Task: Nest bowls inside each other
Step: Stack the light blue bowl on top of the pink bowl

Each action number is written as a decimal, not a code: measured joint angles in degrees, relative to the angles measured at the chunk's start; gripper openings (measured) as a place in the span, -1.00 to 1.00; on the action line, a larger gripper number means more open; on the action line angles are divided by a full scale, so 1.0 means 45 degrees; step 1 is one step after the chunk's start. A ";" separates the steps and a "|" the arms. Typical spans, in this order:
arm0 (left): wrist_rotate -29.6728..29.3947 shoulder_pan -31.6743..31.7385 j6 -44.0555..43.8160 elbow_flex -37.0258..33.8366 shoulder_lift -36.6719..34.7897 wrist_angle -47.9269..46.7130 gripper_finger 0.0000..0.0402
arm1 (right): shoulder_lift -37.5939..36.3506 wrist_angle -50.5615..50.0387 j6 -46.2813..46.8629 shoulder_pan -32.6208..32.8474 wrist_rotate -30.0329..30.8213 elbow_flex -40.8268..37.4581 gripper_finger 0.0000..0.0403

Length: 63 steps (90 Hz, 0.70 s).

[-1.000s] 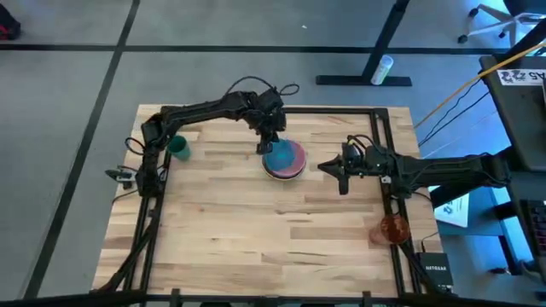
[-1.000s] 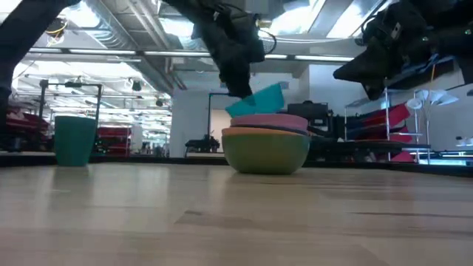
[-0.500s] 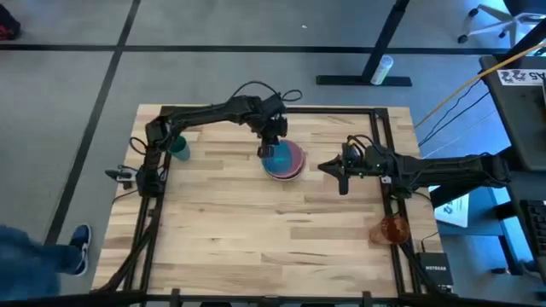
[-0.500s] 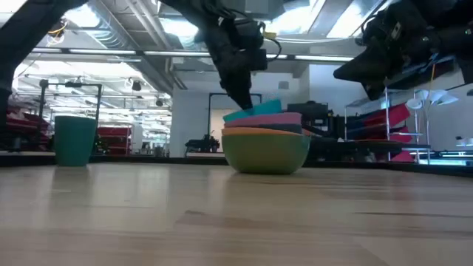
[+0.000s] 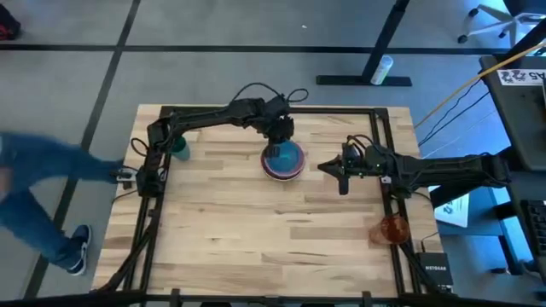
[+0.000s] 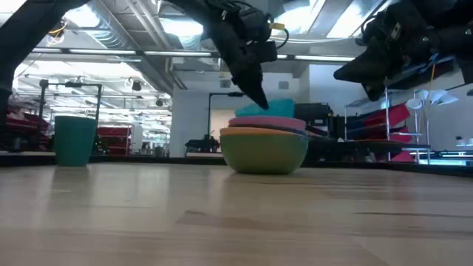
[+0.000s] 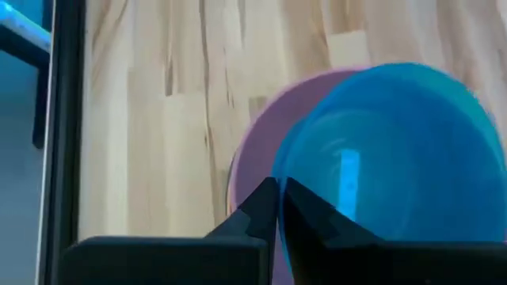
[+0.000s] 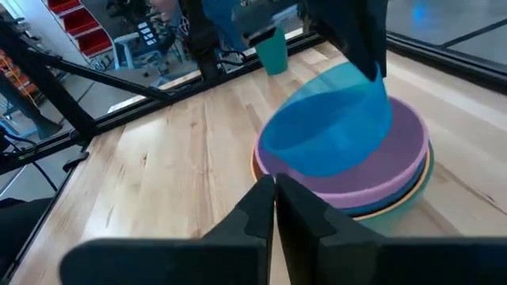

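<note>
Wooden counter: left end effector, fingers together, grips the rim of the bright blue bowl topping the stack. Light, slick plastic, likely best pinched at the rim. Right end effector waits pinched empty.

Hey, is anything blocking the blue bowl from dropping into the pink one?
Nothing visible does. The blue bowl already sits tilted inside the pink bowl, with the left gripper at its far rim. The right gripper waits beside the stack.

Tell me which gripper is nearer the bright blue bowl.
Left. The left gripper is right at the bright blue bowl's far rim; the right gripper waits off to its side.
</note>
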 joint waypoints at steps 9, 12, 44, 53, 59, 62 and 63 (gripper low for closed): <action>0.0285 0.0000 -0.0039 0.0007 0.0000 -0.0044 -1.00 | -0.0001 -0.0005 0.0000 -0.0001 0.0000 0.0000 -1.00; 0.0366 -0.0005 -0.0034 0.0007 0.0000 -0.0113 -1.00 | -0.0003 -0.0007 0.0000 -0.0001 0.0000 0.0000 -1.00; 0.0492 0.0000 -0.0073 -0.0022 0.0000 -0.0585 -1.00 | 0.0001 0.0000 0.0000 0.0002 0.0000 0.0000 -1.00; 0.0495 0.0000 -0.0073 -0.0027 0.0000 -0.0580 -1.00 | 0.0001 0.0004 0.0000 -0.0001 0.0000 0.0000 -1.00; 0.0576 0.0000 -0.0082 -0.0027 0.0000 -0.0575 -0.99 | -0.0004 0.0004 0.0000 -0.0001 0.0000 0.0000 -1.00; 0.0671 0.0000 -0.0146 -0.0027 0.0000 -0.0575 -0.97 | -0.0002 0.0004 -0.0004 -0.0001 0.0000 0.0000 -1.00; 0.0709 0.0000 -0.0196 -0.0027 0.0000 -0.0575 -0.97 | -0.0002 0.0004 -0.0005 -0.0001 0.0000 0.0000 -1.00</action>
